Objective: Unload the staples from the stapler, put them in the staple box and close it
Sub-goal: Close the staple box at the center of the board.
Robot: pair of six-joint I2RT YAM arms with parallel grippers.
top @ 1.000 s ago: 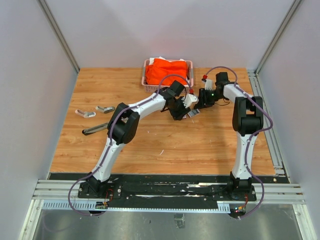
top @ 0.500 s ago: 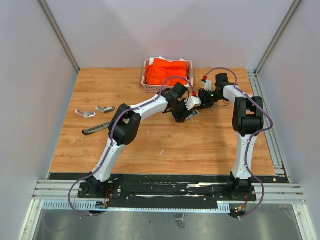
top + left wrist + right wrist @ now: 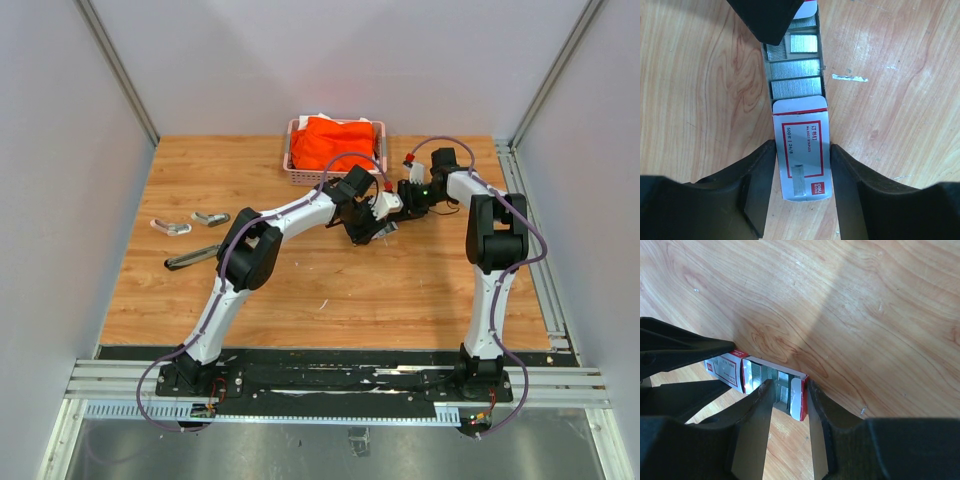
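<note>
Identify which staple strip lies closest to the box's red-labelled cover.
The wide strip right beside the cover's curved edge; the others lie farther up the tray.

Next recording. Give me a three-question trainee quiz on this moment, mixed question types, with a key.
1. True or false: the small flat white cardboard box with the red label is fully closed.
2. Multiple choice: the left gripper is A) shut on nothing, B) shut on the box's white sleeve, C) wide open in mid-air.
3. Fill in: the thin silvery-grey metal staple strips lie in the box's slid-out ___.
Key: 1 false, the inner tray is slid out and the strips are bared; 2 B; 3 tray.
</note>
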